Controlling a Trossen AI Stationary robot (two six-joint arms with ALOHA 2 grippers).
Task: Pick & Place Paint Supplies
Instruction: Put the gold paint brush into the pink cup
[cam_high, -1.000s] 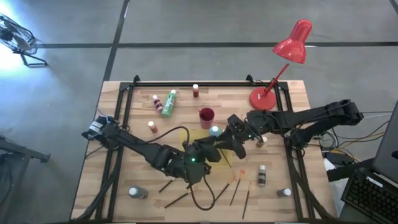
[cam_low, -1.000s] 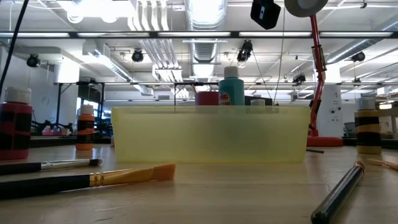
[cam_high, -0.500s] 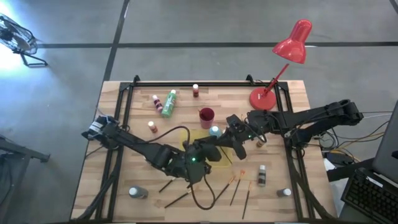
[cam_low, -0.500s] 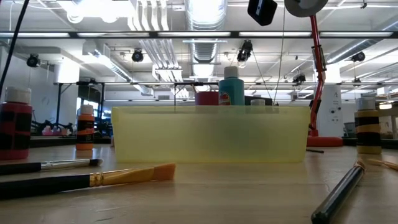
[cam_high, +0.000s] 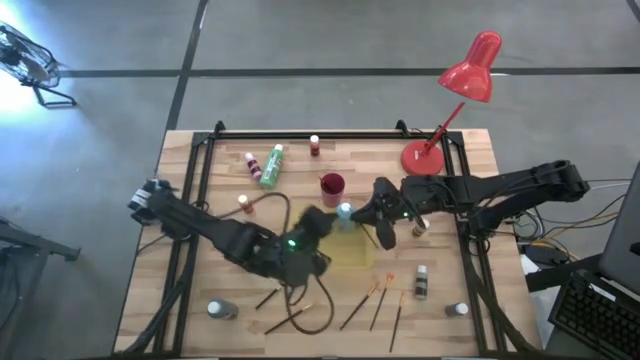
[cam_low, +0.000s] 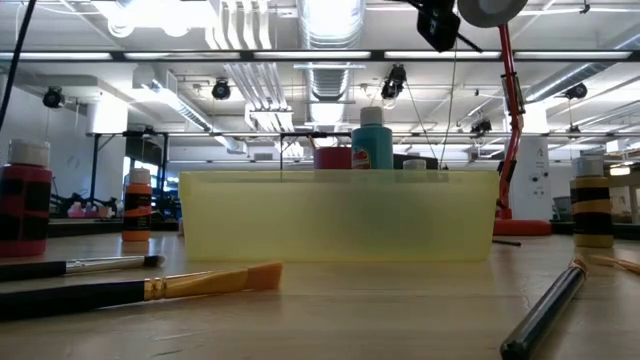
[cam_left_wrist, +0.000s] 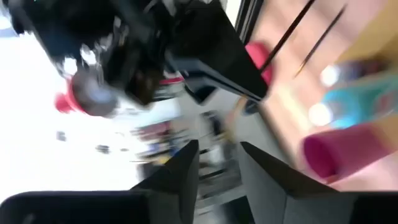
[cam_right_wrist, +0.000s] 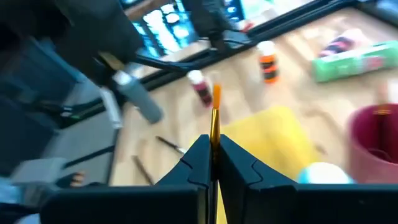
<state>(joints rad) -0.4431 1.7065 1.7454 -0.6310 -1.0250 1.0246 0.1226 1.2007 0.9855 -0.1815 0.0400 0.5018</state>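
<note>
Left end effector (cam_high: 318, 222) has let go, parted; right end effector (cam_right_wrist: 212, 163) now pinches a brush (cam_right_wrist: 215, 118).

We see a wooden surface (cam_high: 470, 150) edged by a black metal frame (cam_high: 300, 133). At its far right corner stands a red desk lamp (cam_high: 455, 95), round base down and shade tilted outward. Near the middle lies a flat yellow tray (cam_high: 352, 252), and just beyond it sits a small magenta cup (cam_high: 332, 186). A grey floor (cam_high: 330, 40) crossed by dark lines surrounds the surface.
</note>
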